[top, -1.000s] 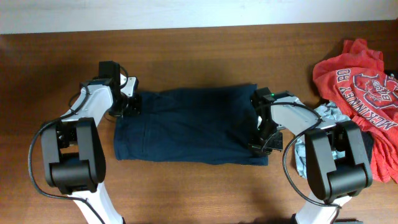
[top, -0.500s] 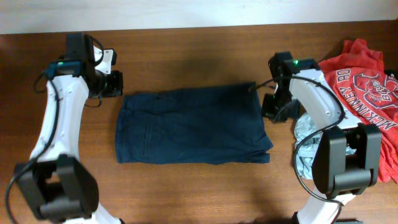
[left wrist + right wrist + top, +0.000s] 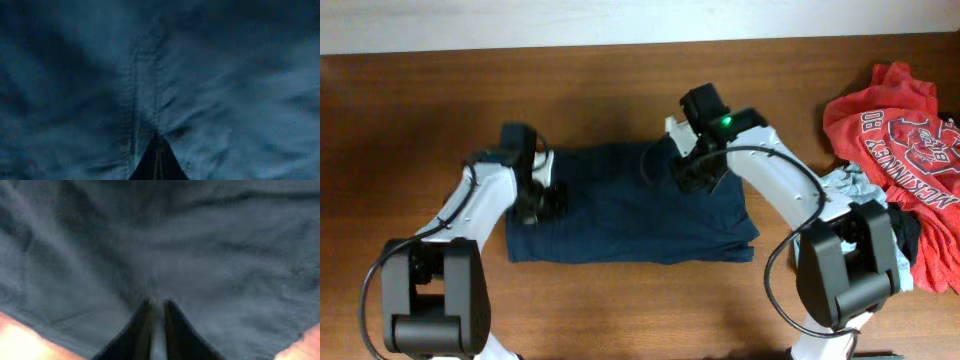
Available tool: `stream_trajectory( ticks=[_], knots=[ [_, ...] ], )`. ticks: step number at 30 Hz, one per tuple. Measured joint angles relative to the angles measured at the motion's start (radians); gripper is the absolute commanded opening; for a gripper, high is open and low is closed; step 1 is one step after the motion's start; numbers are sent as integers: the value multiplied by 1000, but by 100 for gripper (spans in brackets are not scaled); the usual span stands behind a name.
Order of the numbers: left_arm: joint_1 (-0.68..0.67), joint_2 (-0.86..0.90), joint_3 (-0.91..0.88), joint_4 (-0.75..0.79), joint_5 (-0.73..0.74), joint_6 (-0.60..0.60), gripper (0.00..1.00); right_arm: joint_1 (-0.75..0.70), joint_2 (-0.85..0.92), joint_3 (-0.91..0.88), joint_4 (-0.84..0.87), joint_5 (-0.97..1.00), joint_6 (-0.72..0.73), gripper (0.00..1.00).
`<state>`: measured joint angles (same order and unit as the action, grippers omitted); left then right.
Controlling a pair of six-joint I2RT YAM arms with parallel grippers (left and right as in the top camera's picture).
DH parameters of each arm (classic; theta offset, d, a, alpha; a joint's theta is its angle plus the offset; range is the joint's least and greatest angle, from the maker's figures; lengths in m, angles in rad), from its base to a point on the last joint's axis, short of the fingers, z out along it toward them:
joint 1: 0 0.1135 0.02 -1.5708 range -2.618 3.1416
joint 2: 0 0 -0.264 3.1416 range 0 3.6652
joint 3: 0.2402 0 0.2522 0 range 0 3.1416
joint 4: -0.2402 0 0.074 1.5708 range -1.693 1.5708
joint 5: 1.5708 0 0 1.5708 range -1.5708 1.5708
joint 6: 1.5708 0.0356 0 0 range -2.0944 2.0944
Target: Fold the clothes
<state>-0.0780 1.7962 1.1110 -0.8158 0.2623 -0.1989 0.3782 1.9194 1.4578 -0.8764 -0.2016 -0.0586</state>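
resting on the wooden desk (image 3: 620, 90), plain dark navy-blue fabric shorts (image 3: 630, 215) lie folded; we see left claw (image 3: 159, 145) closed, right claw (image 3: 156, 306) slightly parted above them.

Left arm (image 3: 483, 200) and right arm (image 3: 782, 180): white shell links, black joint housings, thin black cables; green light (image 3: 725, 122) on right wrist. Left pincer (image 3: 158, 152), right pincer (image 3: 156, 322): dark tapered fingers.

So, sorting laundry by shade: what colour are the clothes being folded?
The clothes: dark navy, overhead view.
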Motion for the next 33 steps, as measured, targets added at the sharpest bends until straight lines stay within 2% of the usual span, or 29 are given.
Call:
stream_trajectory(
  ticks=[3,4,11,14,19,22,27,30,33],
  knots=[
    [2,-2,-86,46,6,-61,1,1,9,-62,92,1,-2,10],
    [3,-5,-95,53,11,-75,1,1,19,-69,108,3,-1,4],
    [8,-12,-107,61,14,-113,1,-19,127,-85,225,198,109,4],
    [24,-12,-108,50,15,-114,1,-83,133,-85,230,303,181,4],
    [75,-12,-111,1,-5,-116,1,-241,134,-85,226,412,229,4],
    [96,-12,-112,-10,-9,-116,1,-278,134,-85,221,427,235,4],
    [105,-12,-112,-10,-10,-112,1,-273,133,-65,130,374,230,4],
    [105,-14,-112,-10,-9,-111,1,-255,109,-9,61,236,187,4],
    [105,-22,-112,-10,-15,-111,1,-211,37,28,33,39,84,4]
  ],
)
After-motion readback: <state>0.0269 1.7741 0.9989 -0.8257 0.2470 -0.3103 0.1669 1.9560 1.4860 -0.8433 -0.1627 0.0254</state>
